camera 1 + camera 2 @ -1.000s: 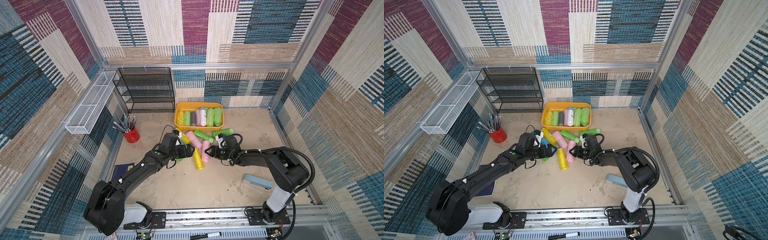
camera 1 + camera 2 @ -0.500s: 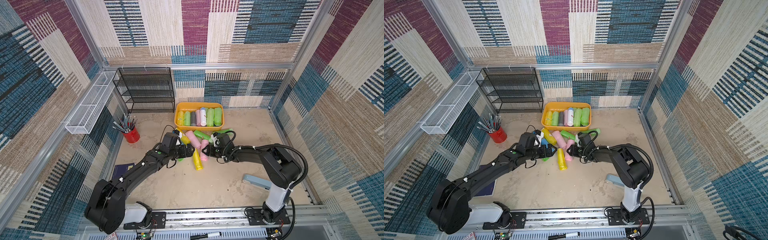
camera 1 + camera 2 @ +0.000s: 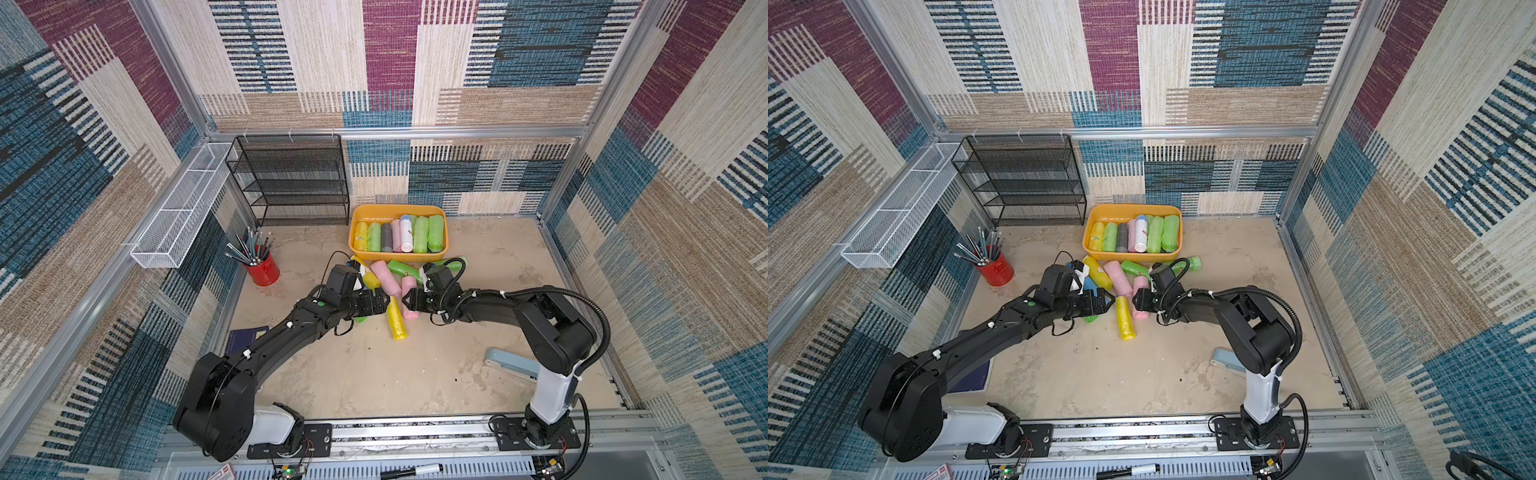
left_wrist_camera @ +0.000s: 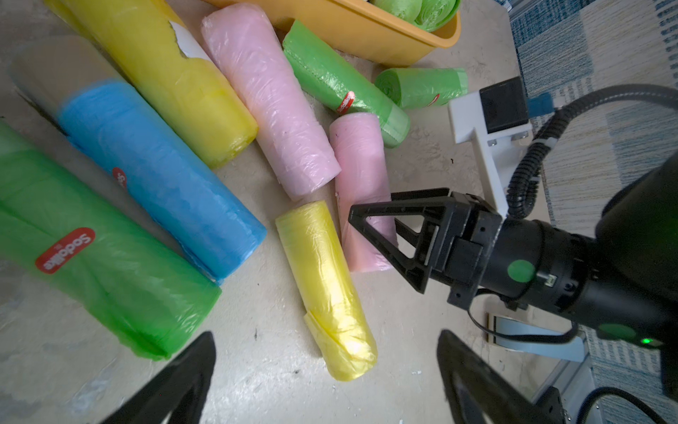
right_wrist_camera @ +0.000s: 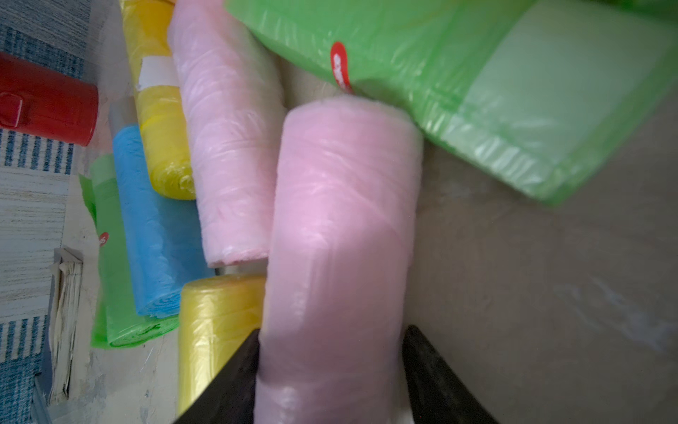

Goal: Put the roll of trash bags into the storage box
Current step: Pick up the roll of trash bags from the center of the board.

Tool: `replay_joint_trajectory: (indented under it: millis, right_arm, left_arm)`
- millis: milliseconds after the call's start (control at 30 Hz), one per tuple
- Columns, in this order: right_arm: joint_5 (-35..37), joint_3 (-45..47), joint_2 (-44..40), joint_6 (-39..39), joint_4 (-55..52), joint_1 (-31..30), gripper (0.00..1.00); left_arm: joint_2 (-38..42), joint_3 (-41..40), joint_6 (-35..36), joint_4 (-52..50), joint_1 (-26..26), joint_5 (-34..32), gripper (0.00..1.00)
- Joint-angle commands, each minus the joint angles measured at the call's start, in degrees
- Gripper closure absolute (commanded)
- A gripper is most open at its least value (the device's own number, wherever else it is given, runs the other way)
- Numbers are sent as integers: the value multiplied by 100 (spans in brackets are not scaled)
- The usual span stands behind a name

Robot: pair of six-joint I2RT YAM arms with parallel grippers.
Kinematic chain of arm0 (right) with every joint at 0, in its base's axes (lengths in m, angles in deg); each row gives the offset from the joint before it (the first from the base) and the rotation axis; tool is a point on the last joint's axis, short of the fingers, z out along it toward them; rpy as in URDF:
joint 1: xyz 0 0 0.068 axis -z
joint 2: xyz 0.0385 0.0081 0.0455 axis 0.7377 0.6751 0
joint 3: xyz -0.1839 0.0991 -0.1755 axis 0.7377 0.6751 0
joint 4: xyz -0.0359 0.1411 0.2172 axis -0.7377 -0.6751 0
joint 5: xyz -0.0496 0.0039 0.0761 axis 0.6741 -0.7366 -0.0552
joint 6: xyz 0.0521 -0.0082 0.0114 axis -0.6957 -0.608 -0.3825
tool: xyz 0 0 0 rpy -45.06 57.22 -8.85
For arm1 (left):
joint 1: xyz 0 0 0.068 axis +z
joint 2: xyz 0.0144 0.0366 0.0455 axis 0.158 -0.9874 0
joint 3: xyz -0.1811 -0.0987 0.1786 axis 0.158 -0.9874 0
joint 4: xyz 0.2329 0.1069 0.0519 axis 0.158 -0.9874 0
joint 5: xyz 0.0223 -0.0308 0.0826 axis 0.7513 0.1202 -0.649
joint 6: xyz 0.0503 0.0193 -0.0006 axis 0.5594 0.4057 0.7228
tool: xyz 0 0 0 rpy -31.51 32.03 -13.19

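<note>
The storage box (image 3: 398,255), an orange-yellow tub (image 3: 1133,208), holds several rolls side by side. Loose rolls of trash bags lie on the floor in front of it. My right gripper (image 5: 332,332) is part open over the near end of a short pink roll (image 5: 341,220), one finger on each side; the roll (image 3: 409,291) still lies on the floor. In both top views the right gripper (image 3: 405,301) faces my left gripper (image 3: 384,303). The left gripper (image 4: 326,336) is open, hanging over the end of a short yellow roll (image 4: 323,271) without touching it.
Blue (image 4: 157,176), green (image 4: 91,257), long yellow (image 4: 176,80) and long pink (image 4: 271,110) rolls crowd beside the short pink one. A black mesh rack (image 3: 291,183), white wire basket (image 3: 183,208), red pencil cup (image 3: 262,268), blue book (image 3: 245,336) and grey-blue stapler (image 3: 511,361) stand around.
My right gripper has slid left from near the green rolls onto the short pink roll's end. The left arm has hardly moved.
</note>
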Motion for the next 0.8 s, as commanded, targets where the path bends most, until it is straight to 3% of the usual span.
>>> replay_joint_trajectory:
  millis: [0,333,767]
  right_arm:
    - [393,109,-81,45,-460,1,43]
    - [251,411,-297,-61,-235,1,54]
    - [-129,730,-815,-295,274,1,59]
  left_arm:
    - [-76,84,99,14,4,33,5]
    - [-76,50,45,48,4,65,5]
    - [-74,-16,29,83,4,64,5]
